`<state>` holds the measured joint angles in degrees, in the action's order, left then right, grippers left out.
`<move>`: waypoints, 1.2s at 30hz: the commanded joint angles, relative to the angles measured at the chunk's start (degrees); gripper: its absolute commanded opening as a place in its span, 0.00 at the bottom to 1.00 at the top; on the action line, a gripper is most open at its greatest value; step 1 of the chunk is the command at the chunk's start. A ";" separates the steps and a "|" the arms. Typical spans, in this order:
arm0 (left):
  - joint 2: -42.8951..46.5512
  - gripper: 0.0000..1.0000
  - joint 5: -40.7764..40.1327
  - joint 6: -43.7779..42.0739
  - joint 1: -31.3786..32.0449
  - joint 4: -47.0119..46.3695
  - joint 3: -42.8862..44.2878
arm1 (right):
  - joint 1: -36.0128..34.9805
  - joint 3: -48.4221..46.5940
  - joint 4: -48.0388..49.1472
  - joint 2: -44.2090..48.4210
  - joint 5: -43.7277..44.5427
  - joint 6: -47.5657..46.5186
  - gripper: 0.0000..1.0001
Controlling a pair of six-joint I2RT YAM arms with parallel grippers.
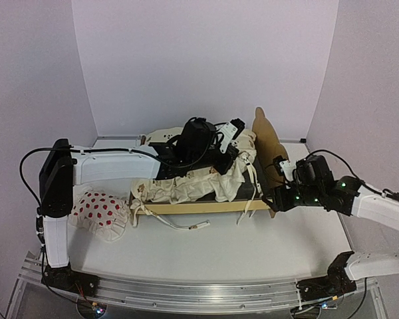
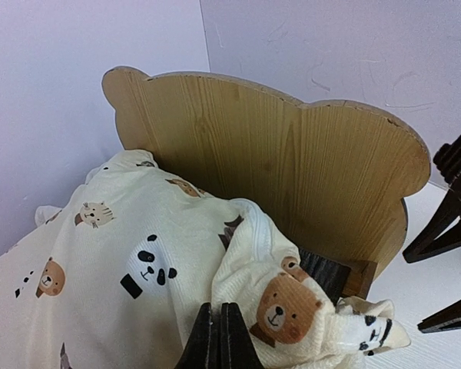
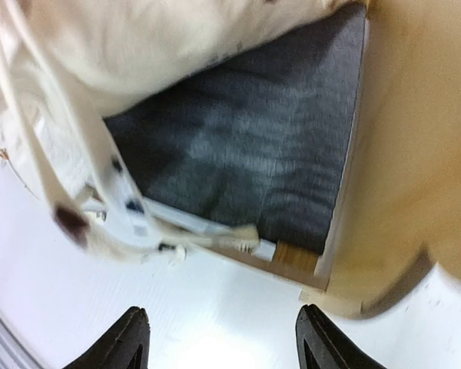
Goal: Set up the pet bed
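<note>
The pet bed [image 1: 206,207] lies across the table, its bear-ear headboard [image 1: 269,143] upright at the right end. The headboard [image 2: 292,169] shows behind the quilt in the left wrist view. A cream animal-print quilt [image 1: 199,183] is bunched on the bed, and part of the dark grey base [image 3: 253,169] is bare near the headboard [image 3: 415,115]. My left gripper [image 2: 219,338] is shut, its tips against the quilt [image 2: 138,254]; whether cloth is pinched does not show. My right gripper [image 3: 227,338] is open over the white table, just off the bed's front corner by the headboard.
A white red-dotted pillow [image 1: 101,209] lies on the table left of the bed. Quilt ties [image 1: 186,226] trail over the front rail onto the table. The right gripper's dark fingers [image 2: 453,231] show beside the headboard. Lilac walls close the back and sides.
</note>
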<state>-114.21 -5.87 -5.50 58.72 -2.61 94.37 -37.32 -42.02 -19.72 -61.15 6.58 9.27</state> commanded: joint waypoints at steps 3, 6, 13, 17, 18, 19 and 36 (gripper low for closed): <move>-0.23 0.00 -0.46 0.49 -0.36 -1.18 2.89 | -0.77 9.75 2.00 5.09 -1.79 7.27 0.66; -0.27 0.00 -0.45 0.40 -0.31 -1.08 3.23 | -1.43 13.96 7.50 5.07 -1.40 9.60 0.64; -0.33 0.00 -0.47 0.40 -0.36 -0.58 3.69 | -6.63 28.00 36.75 2.82 7.01 16.08 0.60; -0.68 0.00 -0.27 0.59 -0.32 -0.34 4.37 | -7.47 31.35 49.60 -4.17 11.12 15.94 0.61; -0.69 0.00 -0.20 0.65 -0.33 -0.25 4.45 | -7.52 31.78 53.25 -6.04 11.75 15.64 0.61; -0.66 0.00 -0.20 0.71 -0.35 -0.24 4.46 | -7.57 32.14 56.39 -8.31 12.19 15.22 0.61; -0.87 0.00 -0.11 0.48 -0.31 0.00 4.40 | -7.70 28.56 84.20 -35.88 15.29 13.33 0.61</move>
<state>-114.74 -5.56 -5.48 58.72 -2.44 96.01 -44.58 -12.21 54.23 -93.28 19.81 22.79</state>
